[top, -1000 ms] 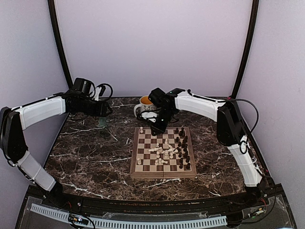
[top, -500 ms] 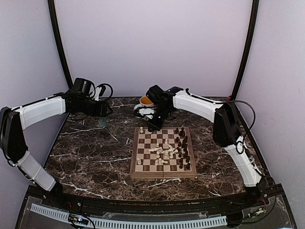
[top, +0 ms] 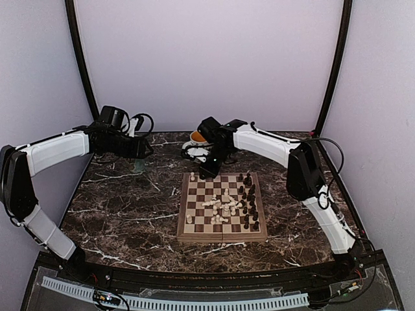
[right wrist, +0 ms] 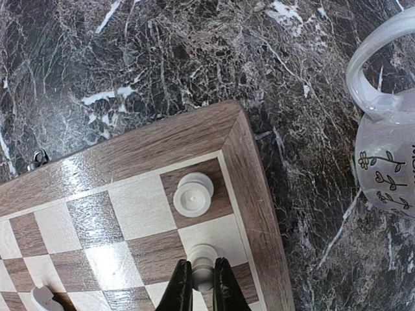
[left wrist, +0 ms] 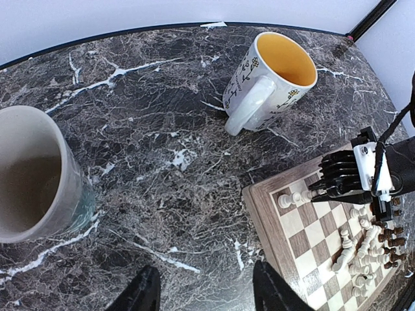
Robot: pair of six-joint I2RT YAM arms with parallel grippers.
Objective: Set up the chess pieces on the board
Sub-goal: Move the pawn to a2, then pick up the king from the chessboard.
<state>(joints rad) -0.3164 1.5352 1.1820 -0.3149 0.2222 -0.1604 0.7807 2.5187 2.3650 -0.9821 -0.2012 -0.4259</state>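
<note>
Since the right gripper [right wrist: 201, 288] is pinched shut on a cream-white chess piece [right wrist: 202, 259] standing beneath it on the board [right wrist: 253, 194], open the fingers to release the piece, clear of the corner piece [right wrist: 193, 194] just ahead of its fingertips.

The worktop [left wrist: 162, 149] is dark brown-black marble streaked with white veins. The board [right wrist: 253, 194] has light tan and brown checks inside a plain wood-brown border; its cream pieces [right wrist: 193, 194] contrast with the dark pieces [top: 248, 180]. The mug [left wrist: 272, 78] is white with small flower drawings, yellow inside.
</note>
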